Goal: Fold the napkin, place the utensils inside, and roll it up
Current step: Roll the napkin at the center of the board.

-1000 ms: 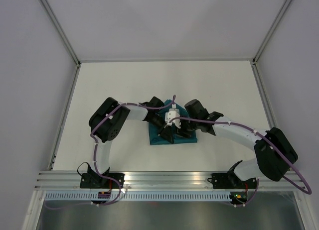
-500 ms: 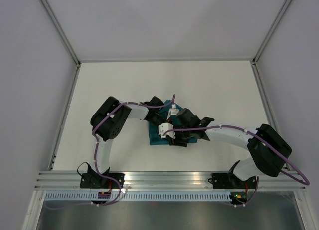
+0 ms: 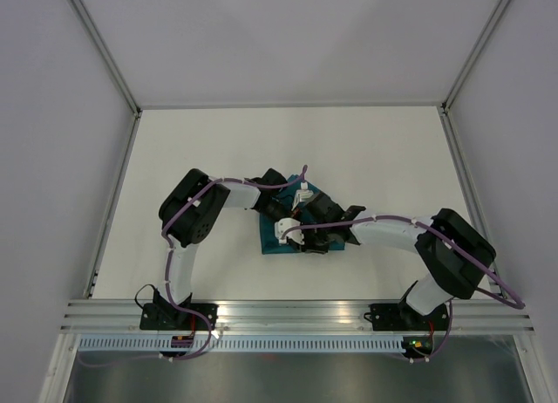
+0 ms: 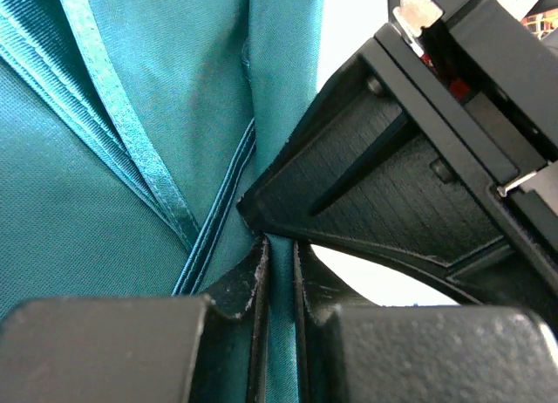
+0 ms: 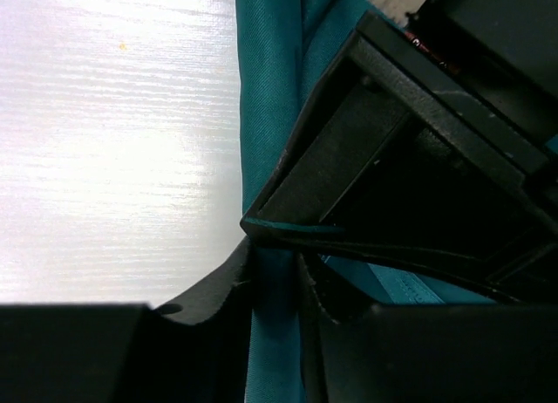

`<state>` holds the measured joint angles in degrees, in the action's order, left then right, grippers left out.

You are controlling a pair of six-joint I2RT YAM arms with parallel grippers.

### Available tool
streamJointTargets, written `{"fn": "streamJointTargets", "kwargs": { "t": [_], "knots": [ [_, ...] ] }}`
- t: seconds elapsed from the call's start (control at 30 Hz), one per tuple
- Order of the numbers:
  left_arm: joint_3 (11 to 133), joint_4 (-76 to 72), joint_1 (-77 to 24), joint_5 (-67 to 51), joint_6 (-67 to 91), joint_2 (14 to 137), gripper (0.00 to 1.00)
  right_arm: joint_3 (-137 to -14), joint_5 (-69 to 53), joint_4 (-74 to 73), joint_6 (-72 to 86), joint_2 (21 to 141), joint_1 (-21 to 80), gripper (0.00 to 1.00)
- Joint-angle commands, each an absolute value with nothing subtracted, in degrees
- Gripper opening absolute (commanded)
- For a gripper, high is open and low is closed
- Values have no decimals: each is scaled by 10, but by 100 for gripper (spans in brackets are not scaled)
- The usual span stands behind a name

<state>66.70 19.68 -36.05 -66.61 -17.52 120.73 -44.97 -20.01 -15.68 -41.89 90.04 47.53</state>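
Observation:
The teal napkin (image 3: 272, 243) lies folded mid-table, mostly covered by both grippers. In the left wrist view its layered, hemmed folds (image 4: 105, 202) fill the left side. My left gripper (image 3: 292, 220) (image 4: 279, 268) is shut on a thin upright fold of the cloth. My right gripper (image 3: 303, 238) (image 5: 275, 276) meets it tip to tip from the opposite side, its jaws pressed on the same fold of napkin (image 5: 266, 89). Each wrist view shows the other gripper's black body directly ahead. No utensils are in sight.
White table (image 3: 375, 159) extends on all sides of the cloth, bounded by a metal frame (image 3: 113, 194) at left, right and back. Bare tabletop (image 5: 113, 159) shows left of the napkin edge in the right wrist view.
The right arm has swung left and drawn in over the napkin, bringing its gripper up against the left one, and its jaws have narrowed onto the cloth. The left arm has barely moved.

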Motion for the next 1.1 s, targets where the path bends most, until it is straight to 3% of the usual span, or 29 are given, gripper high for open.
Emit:
{"fn": "streamJointTargets", "kwargs": {
  "t": [0.0,0.1,0.2,0.4,0.73,0.87,1.07],
  "knots": [
    [681,197,-356,-656,-175,1210,4,-480,-201,-171,-425,922,478,28],
    [686,197,-354,-650,-168,1206,8,-488,-209,-183,-424,930,477,19],
    [698,199,-344,-642,-148,1200,22,-501,-223,-206,-425,941,477,13],
    [704,187,-316,-647,-112,1163,42,-537,-271,-257,-428,969,455,10],
    [686,96,-249,-613,-10,1103,45,-588,-332,-332,-440,1025,428,9],
    [658,4,-197,-564,103,1067,45,-623,-364,-365,-444,1055,404,8],
    [601,-98,-138,-458,129,985,44,-690,-403,-438,-461,1128,377,8]
  ]
}}
